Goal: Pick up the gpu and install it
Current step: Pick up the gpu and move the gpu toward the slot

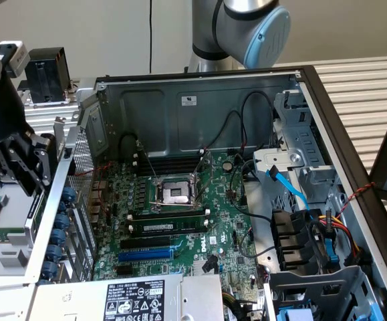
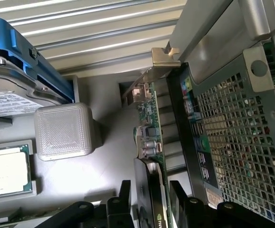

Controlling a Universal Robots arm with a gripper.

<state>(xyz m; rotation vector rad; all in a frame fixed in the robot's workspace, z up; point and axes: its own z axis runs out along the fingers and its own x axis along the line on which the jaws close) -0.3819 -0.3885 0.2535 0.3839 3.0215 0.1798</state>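
Hand (image 2: 150, 192), one: open, two fingers (image 2: 124, 197) flanking one gpu (image 2: 151, 128) standing on edge. One computer case (image 2: 241, 142) beside it. One processor chip (image 2: 9, 172) on tabletop (image 2: 109, 161).

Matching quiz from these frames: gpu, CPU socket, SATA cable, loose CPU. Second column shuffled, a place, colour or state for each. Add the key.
Things:
1. gpu
2. CPU socket
3. SATA cable
4. loose CPU

Place, colour or state:
A. blue
B. near the white block
C. straddled by the open pincer, outside the case
D. on the motherboard

Pairs: 1-C, 2-D, 3-A, 4-B
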